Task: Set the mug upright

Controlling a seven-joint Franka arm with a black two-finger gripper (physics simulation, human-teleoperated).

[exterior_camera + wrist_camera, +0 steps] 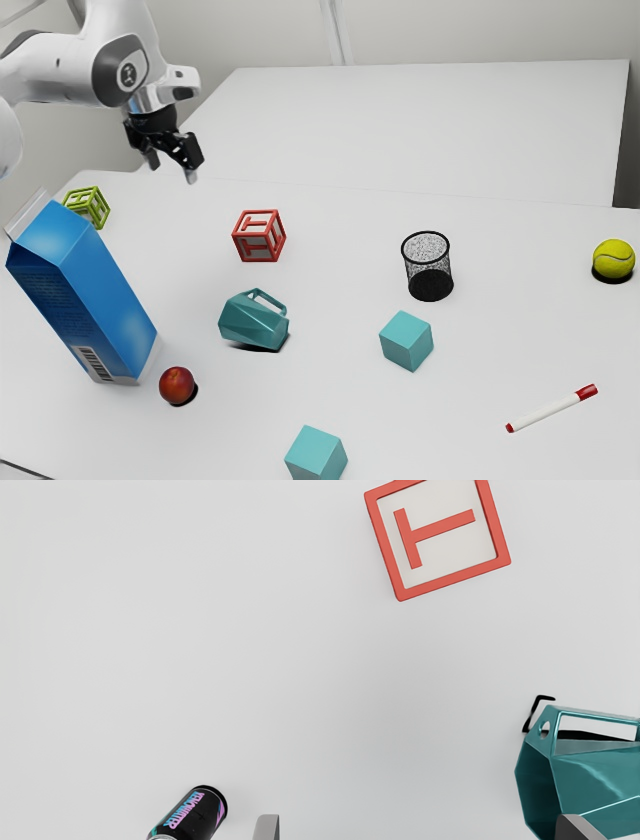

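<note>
Clearly, faceted teal mug with a loop handle (254, 322): seen in the exterior view lying on its side on the white table (350, 220), between the red-framed letter block (259, 236) and the small reddish round fruit (177, 385), touching neither.
Black two-finger gripper (173, 165): held well above the table, towards the exterior view's upper left.
Open mouth of the mug: turned, in the wrist view, towards the side where the black printed can (190, 815) is lying.
Hand: its fingers are spread wide, with nothing pinched.
Risk at the mug's body: one finger (575, 827) is lined up over it, so it could be struck or rolled if the hand were lowered without being centred.
Risk at the smooth facets: a slip could be caused by a shallow or off-centre grip during turning; by a wrong turn, the mouth could be set down instead of the base.
Counted: one mug, one can, one fruit, one tall blue carton (85, 300), one black mesh cup (427, 265), one yellow-green tennis ball (613, 258), one red-capped white marker (552, 408), two teal cubes (406, 341) (316, 456), and two letter blocks, the red one and a green one (87, 207).
</note>
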